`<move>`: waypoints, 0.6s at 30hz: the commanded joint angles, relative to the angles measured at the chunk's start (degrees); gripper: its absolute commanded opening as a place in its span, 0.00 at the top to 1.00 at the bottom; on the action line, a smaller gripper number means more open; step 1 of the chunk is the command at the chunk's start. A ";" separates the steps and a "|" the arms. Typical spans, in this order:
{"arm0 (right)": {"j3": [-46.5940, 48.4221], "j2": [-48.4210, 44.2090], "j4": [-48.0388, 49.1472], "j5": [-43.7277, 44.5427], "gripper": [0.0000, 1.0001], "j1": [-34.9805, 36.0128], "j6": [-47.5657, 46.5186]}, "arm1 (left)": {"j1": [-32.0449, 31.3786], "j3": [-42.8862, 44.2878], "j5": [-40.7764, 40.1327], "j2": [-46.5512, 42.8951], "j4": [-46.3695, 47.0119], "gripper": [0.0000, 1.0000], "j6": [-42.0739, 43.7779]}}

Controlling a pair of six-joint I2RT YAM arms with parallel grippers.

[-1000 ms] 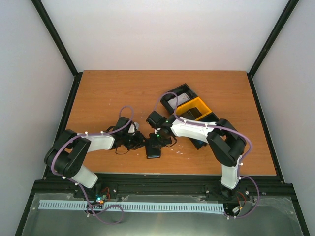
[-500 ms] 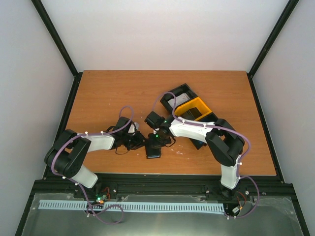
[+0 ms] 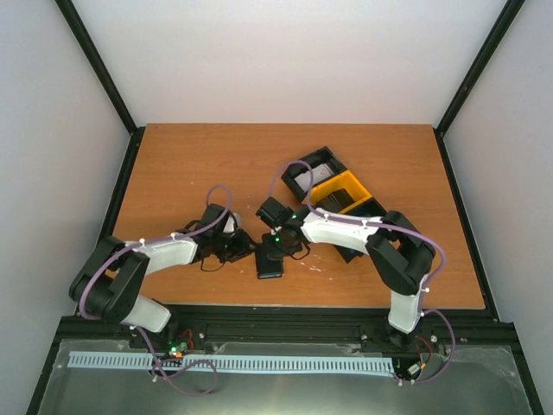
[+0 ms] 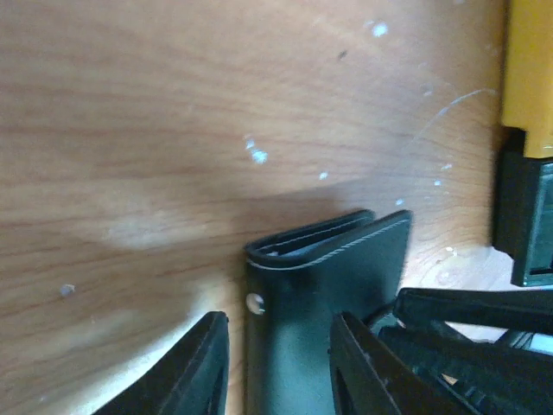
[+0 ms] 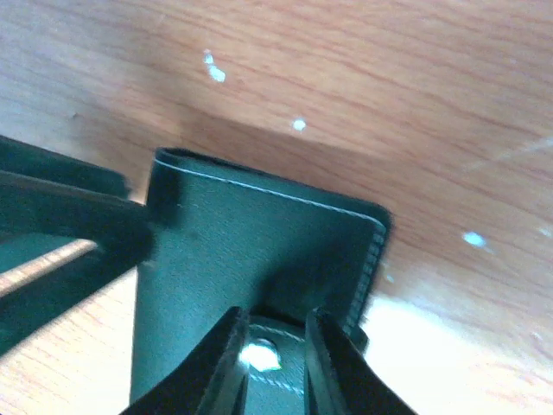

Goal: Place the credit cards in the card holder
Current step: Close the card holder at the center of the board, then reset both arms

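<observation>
Flat on the wooden bench (image 3: 190,173) lay the black card holder (image 3: 270,266), folded shut, its long axis running from the near edge toward the far side. Its near end was bare, and its far end sat under the two tools.

Seen from the left wrist, the end with the folded layers pointed away from the camera, and a small silver stud showed near the holder's left edge. The left tool (image 4: 281,322) was partly open. One finger stood just off that left edge and the other was over the holder's face.

From the right wrist, the right tool (image 5: 275,318) sat over the holder's clasp end. Its fingers (image 5: 226,359) were close together, with the shiny snap showing in the narrow gap. I cannot tell whether they actually pinched the tab.

Overhead, the left tool (image 3: 245,252) reached in from the left and the right tool (image 3: 275,249) from the right, meeting over the holder's far half.

Beyond them, on the right, stood a black-and-yellow tray (image 3: 346,183), set diagonally, with the right arm crossing its near end. Pale credit cards (image 3: 316,171) showed in its far compartment, well apart from the holder. Pale specks dotted the bench around the holder.
</observation>
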 commanded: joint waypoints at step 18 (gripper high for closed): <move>-15.09 -60.62 -14.32 39.92 0.25 -4.69 -0.90 | -0.27 10.76 -34.57 -50.43 -24.17 0.00 14.47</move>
